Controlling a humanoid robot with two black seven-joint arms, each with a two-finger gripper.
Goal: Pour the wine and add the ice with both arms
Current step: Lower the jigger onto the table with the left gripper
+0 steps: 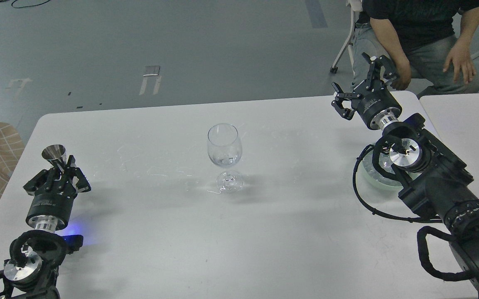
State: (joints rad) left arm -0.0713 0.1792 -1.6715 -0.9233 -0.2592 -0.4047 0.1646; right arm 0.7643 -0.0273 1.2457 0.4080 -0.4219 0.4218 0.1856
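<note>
The left gripper's (61, 165) fingers close around the stem of a metal cup (55, 153), holding it upright near the table's (264, 232) left edge. The right gripper's (362, 85) fingers are spread wide and hold nothing, raised over the far right corner. Under the right arm (438, 182) sits a pale bowl (368, 174); its contents are hidden, so I cannot tell where the ice is. The wine glass (224, 155) stands upright mid-table, well apart from both grippers. A seated person (418, 29) is behind the table.
</note>
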